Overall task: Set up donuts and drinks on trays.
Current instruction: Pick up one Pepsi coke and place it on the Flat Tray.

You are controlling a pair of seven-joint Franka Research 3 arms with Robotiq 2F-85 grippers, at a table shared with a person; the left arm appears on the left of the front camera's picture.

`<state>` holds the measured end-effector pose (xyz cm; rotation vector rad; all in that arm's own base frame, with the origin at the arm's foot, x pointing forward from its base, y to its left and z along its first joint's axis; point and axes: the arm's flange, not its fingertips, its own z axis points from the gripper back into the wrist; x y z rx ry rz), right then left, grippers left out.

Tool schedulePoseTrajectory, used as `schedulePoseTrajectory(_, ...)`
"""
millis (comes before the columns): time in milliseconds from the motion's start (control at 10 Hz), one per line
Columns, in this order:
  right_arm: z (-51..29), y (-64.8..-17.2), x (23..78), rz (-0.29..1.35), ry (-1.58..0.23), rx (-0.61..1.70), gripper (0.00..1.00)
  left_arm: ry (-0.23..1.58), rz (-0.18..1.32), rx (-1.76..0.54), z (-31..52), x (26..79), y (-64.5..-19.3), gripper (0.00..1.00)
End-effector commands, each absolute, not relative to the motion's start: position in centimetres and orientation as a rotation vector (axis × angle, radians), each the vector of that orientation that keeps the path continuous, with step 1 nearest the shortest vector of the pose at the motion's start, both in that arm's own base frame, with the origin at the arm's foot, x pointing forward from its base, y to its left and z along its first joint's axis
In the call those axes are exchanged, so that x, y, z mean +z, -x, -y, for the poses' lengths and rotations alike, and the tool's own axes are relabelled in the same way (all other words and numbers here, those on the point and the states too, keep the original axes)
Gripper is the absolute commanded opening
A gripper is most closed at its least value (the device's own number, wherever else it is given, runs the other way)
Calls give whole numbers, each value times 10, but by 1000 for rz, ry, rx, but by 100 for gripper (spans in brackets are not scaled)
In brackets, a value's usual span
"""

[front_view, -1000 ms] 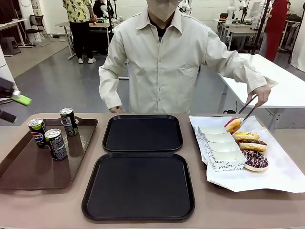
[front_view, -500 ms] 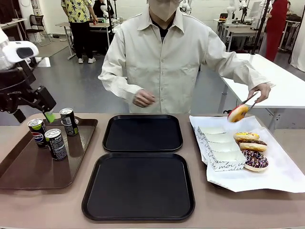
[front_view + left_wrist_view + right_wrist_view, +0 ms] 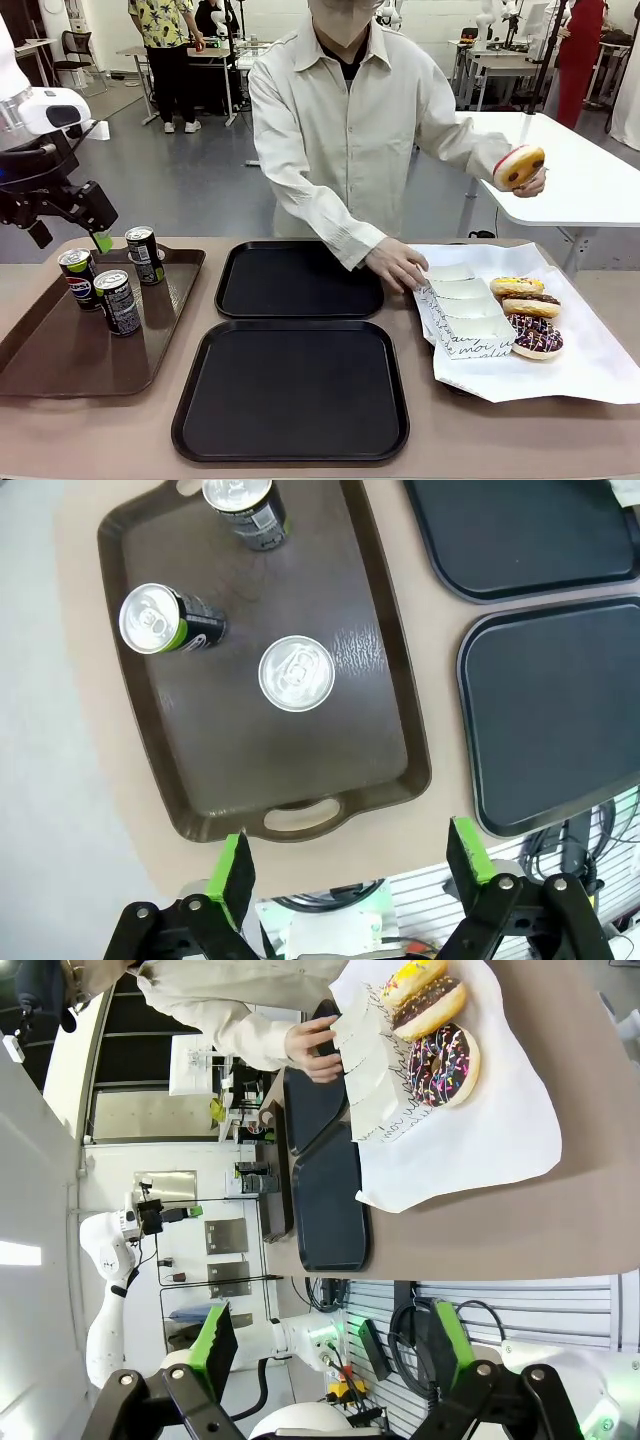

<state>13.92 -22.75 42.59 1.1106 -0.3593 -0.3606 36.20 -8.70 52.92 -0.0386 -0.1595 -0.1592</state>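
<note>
Donuts, glossy rings on white paper; slim metal cans; left tool, right tool both apart.

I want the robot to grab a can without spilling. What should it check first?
1. Left tool open: ok.
2. Cans upright on brown tray: ok.
3. Left tool centred over one can: not ok.
4. Black trays free of things: ok.
5. Person's arm away from black trays: not ok, it reaches over the far one's corner.
</note>
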Motion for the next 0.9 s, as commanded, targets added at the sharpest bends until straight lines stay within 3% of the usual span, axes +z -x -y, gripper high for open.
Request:
schedulePoseTrajectory(0, 228, -139, 425, 381, -1135, -346, 100, 12, 135, -147, 91, 530, -358, 100)
schedulePoseTrajectory(800, 228, -139, 425, 381, -1135, -346, 100, -25, 262, 53, 71, 471, -416, 100)
